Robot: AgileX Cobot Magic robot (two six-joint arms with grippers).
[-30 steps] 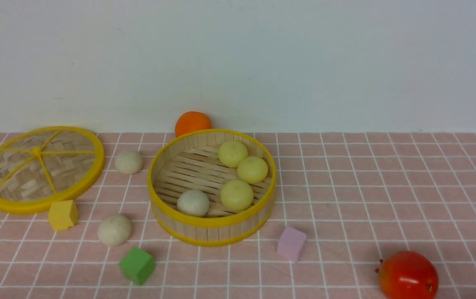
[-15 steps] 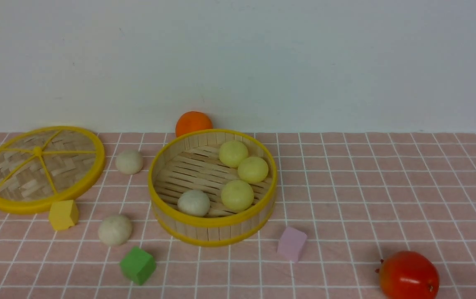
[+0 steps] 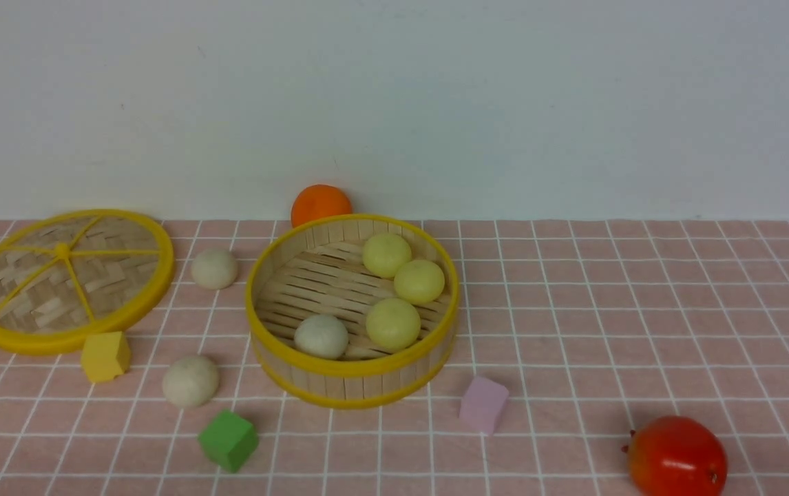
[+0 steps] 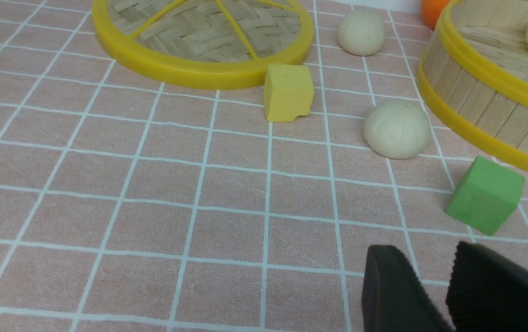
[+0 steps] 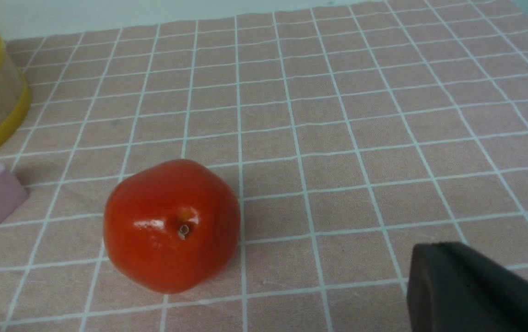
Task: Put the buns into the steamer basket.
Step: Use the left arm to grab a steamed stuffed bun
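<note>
A pink tablecloth (image 3: 608, 310) with a white grid runs back to a pale wall. Near its middle stands the round steamer basket (image 3: 339, 368), open, with pale wooden slats and yellow rims.

Four buns lie inside it. Three pale yellow ones sit along its right side: one at the back (image 3: 386, 254), one just in front of it (image 3: 419, 281), and one nearer the front (image 3: 393, 323). An off-white bun (image 3: 321, 336) rests near the front wall, just left of the nearest yellow one.

Two more off-white buns lie on the cloth to the basket's left. One (image 3: 214, 268) sits between the basket and the woven lid (image 3: 64, 289), which lies flat at far left. The other (image 3: 191, 380) sits closer to the camera, between a yellow cube (image 3: 104, 356) and a green cube (image 3: 228, 440).

An orange (image 3: 320, 204) sits just behind the basket. A lilac cube (image 3: 482, 405) lies in front of the basket to its right. A shiny red fruit (image 3: 677, 457) sits well apart at the front right.

Neither arm shows in the front view. In the left wrist view, the left gripper (image 4: 430, 265) hangs over bare cloth near the green cube, its two dark fingers a little apart and holding nothing. In the right wrist view, only one dark finger of the right gripper (image 5: 466, 281) shows, near the red fruit, and its jaws are nearly shut.
</note>
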